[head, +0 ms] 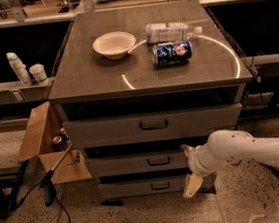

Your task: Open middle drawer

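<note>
The middle drawer [135,163] is a shallow grey front with a small dark bar handle [159,161], set between a taller top drawer [106,131] and a narrower bottom drawer [133,188]. It looks shut. My gripper [188,169] is on the white arm that comes in from the right. It sits in front of the drawer fronts, just right of the middle drawer's handle. It is open, with one finger [186,150] at the middle drawer's height and the other [191,186] down by the bottom drawer. It holds nothing.
On the cabinet top [90,79] stand a white bowl [114,44], a lying water bottle [170,31] and a lying blue can [172,53]. An open cardboard box [45,144] and cables [48,194] lie on the floor at the left. A bottle and a cup stand on a left shelf.
</note>
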Available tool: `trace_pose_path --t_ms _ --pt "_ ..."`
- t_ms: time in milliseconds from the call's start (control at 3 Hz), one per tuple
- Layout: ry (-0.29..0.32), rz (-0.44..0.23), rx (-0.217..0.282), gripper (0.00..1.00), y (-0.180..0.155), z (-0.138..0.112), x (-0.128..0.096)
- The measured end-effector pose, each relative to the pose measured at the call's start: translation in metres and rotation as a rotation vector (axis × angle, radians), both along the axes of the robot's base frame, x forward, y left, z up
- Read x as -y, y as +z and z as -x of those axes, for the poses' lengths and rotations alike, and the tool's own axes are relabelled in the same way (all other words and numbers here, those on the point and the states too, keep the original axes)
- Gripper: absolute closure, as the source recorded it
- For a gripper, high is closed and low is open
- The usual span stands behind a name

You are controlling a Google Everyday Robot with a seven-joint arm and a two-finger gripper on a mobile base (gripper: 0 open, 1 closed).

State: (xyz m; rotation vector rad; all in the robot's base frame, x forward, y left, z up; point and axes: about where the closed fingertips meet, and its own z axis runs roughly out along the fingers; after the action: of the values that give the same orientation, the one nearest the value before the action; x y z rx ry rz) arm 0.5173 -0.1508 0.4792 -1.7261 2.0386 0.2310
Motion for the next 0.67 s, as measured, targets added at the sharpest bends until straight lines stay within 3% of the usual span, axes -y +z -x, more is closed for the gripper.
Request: trace_pose_path --t_ms 667 --pt "-0.007 0.030 0.028 0.00 -0.0166 -0.0242 0.0038"
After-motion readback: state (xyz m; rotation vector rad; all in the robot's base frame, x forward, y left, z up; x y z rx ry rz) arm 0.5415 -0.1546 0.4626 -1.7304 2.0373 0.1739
